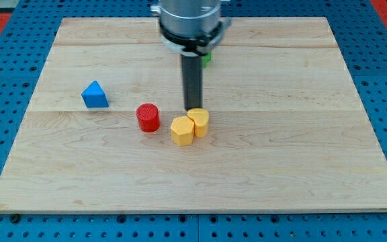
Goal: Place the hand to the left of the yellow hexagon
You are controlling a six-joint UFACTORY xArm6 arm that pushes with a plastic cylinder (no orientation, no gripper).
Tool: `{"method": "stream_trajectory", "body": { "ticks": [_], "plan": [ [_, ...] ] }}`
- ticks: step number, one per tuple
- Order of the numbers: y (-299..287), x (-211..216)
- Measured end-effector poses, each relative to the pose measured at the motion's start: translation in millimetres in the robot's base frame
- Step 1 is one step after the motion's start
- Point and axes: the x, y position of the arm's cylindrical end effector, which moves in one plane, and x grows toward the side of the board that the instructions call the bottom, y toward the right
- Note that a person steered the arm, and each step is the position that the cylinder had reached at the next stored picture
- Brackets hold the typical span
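Observation:
Two yellow blocks stand touching near the board's middle. The left one (182,130) looks like a hexagon; the right one (199,122) has a shape I cannot make out surely. My tip (193,109) comes down just behind the right yellow block, at its top edge, above and slightly right of the hexagon. A red cylinder (148,117) stands a short way to the left of the hexagon.
A blue triangular block (95,95) sits at the view's left. A green block (207,58) shows partly behind the rod near the top. The wooden board (301,168) lies on a blue pegboard surface.

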Motion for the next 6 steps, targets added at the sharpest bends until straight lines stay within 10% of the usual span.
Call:
{"method": "stream_trajectory", "body": {
  "ticks": [3,4,6],
  "plan": [
    [102.9,47.2],
    [83.7,127.4],
    [-37.1,103.6]
  ]
}}
